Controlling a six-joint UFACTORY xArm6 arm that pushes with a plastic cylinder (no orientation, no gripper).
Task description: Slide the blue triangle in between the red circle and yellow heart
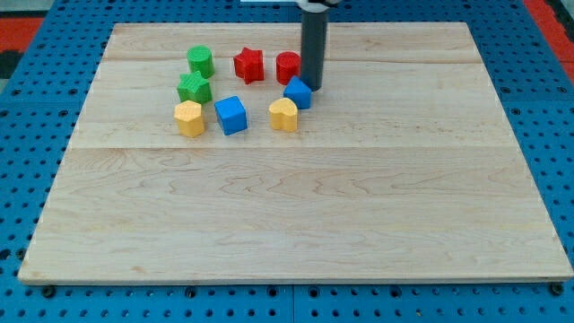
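The blue triangle (298, 92) lies on the wooden board (296, 206), just below the red circle (288, 66) and just above the yellow heart (283, 115), slightly to the right of both. My tip (312, 87) rests on the board, touching or almost touching the blue triangle's upper right side. The rod covers the red circle's right edge.
A red star (248, 65) sits left of the red circle. A green cylinder-like block (200, 61) and a green star (194, 88) stand further left. A yellow hexagon-like block (189, 117) and a blue cube (230, 115) lie left of the yellow heart.
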